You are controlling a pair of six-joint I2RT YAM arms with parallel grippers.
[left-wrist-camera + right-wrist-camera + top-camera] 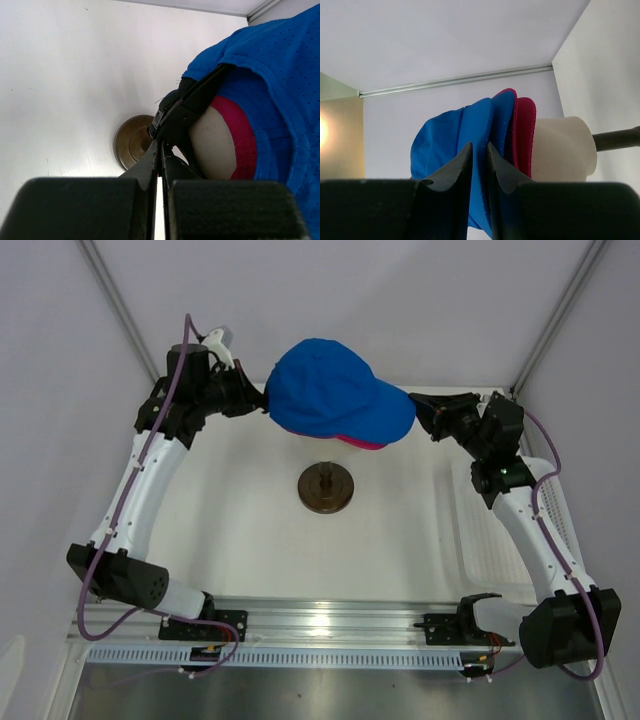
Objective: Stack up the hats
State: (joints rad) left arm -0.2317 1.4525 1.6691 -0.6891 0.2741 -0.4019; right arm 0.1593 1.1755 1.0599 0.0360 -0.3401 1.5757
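Between the parted fingers of the right claw [479, 150] lies the brim of the blue hat [330, 390], which covers the pink hat [525, 130] on the mannequin head [562, 145]. The left claw [161, 146], closed, pinches its back strap. Stacking seems done; next both should release and retreat.

A royal blue cap [330, 390] of soft fabric sits crown-up as the outer layer over a magenta-pink cap [362, 443], whose edge peeks out beneath its curved brim, both nested on the cream head [565, 145], brims pointing right.
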